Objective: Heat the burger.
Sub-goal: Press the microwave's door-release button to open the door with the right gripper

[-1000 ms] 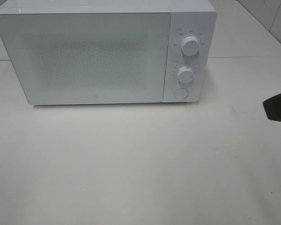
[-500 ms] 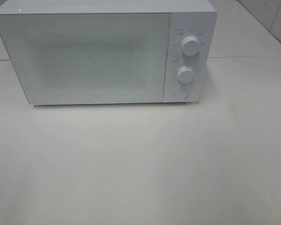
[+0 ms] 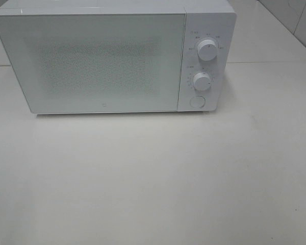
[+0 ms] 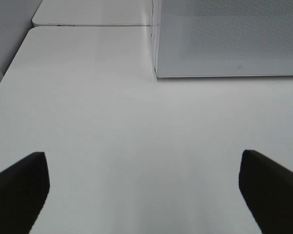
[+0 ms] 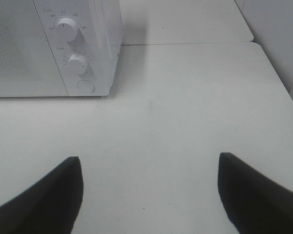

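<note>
- White box-shaped microwave [image 3: 107, 61] sits on the white tabletop [image 3: 153, 173], door shut.
- Left gripper [image 4: 141, 161]: jaws spread wide, gripping nothing.
- Right gripper [image 5: 149, 161]: jaws spread wide, gripping nothing, facing the microwave's knob side.
- Burger: not visible in any view, can't tell where it is.

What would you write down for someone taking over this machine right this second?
Left gripper: open, empty, above the table, facing the microwave.
Right gripper: open, empty, facing the microwave's control side.
Burger: not in any view. The microwave door is shut, and its pane is too frosted to see inside.
Done: cannot tell; the burger may already be loaded.
Left: find out where the burger is, then probably check the upper knob and lower knob.
</note>
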You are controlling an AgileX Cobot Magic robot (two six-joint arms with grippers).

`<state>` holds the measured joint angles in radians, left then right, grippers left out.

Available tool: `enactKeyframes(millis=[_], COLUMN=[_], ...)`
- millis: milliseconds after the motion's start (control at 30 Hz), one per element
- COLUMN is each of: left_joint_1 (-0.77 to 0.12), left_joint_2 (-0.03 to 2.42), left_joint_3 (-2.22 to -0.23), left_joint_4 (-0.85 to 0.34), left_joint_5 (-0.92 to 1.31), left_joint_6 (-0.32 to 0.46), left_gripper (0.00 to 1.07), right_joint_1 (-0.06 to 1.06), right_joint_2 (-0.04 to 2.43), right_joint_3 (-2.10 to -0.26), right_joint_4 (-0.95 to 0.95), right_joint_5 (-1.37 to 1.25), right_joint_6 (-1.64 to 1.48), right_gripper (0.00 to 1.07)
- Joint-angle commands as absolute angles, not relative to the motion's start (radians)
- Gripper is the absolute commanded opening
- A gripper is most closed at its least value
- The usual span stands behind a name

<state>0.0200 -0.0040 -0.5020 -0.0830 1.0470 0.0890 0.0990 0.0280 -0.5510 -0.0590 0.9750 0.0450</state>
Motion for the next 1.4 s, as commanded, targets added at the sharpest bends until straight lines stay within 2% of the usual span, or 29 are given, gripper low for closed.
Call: enactKeyframes(millis=[33, 1000, 1400], left_joint_1=[0.024, 0.024, 0.024], left_joint_2=[-0.026, -0.025, -0.025], left_joint_3=[-0.499, -0.499, -0.499], left_joint_4=[-0.092, -0.094, -0.094], left_joint_5=[1.035, 1.035, 1.035], left_joint_6=[0.087, 0.086, 0.086], left_gripper=[1.04, 1.04, 1.04], right_joint_1=[0.09, 0.09, 0.091], right_joint_2=[-0.032, -0.02, 0.178], right_joint_3=[-0.496, -0.509, -0.539], right_joint_4=[-0.05, -0.052, -0.058], right_joint_5=[1.002, 1.0, 0.798], right_joint_6=[0.039, 0.039, 0.039], right_gripper=[0.76, 0.76, 0.76])
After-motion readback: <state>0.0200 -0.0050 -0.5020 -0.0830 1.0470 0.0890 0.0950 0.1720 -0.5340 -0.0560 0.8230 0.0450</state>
